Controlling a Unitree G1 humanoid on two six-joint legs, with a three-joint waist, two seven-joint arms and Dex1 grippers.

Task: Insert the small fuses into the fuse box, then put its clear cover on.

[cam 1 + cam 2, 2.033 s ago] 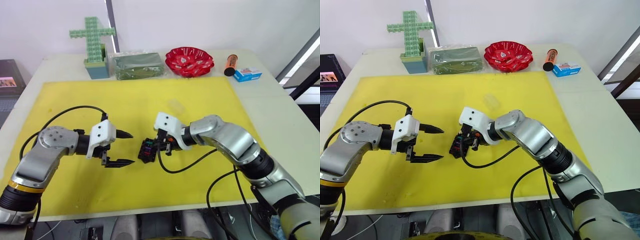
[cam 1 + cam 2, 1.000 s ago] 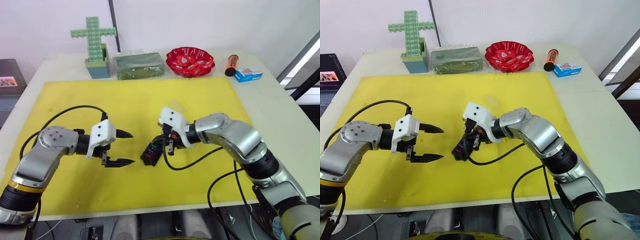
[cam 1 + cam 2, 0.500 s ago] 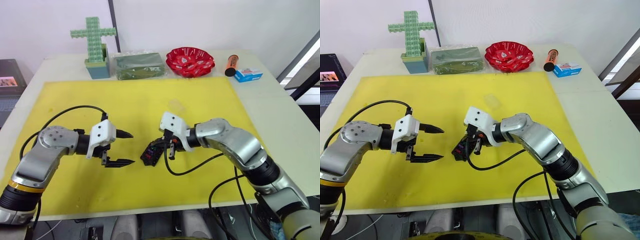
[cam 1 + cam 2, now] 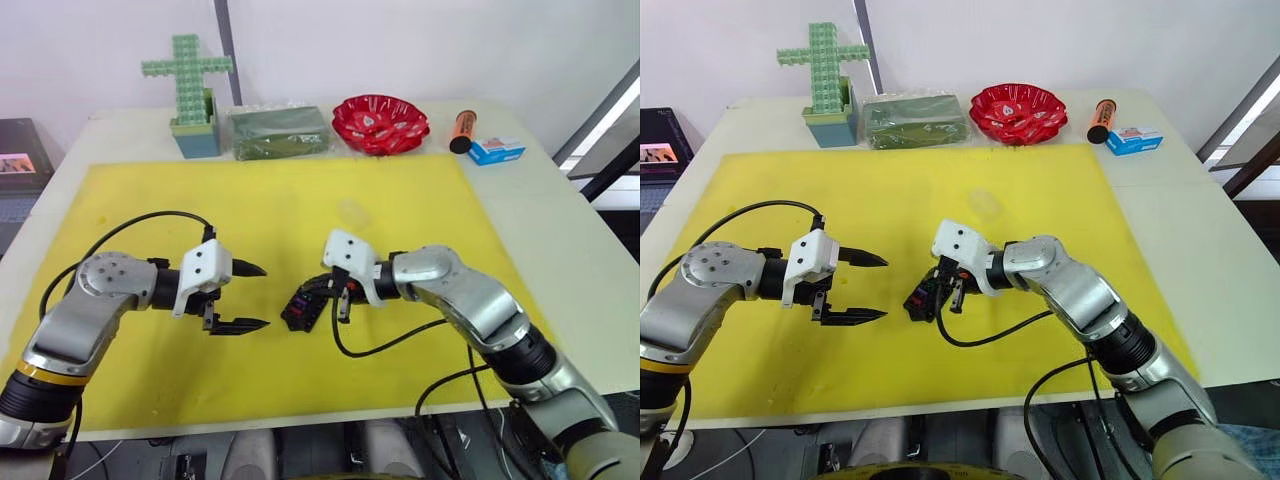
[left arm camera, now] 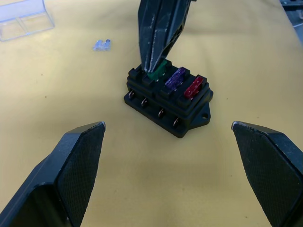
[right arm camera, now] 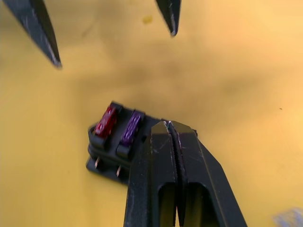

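Green fuse (image 5: 157, 72) sat under the shut right pincer's tips, in its slot in the fuse box (image 5: 166, 101) at frame centre; left pincer (image 4: 245, 297) spread, idle.

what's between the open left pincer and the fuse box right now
Only bare yellow mat, seen in the left wrist view: the left pincer stands open and apart from the fuse box, where the shut right pincer presses the green fuse.

Bright even indoor light, soft shadows, right wrist view blurred up close, yellow mat (image 4: 300, 200) glare-free
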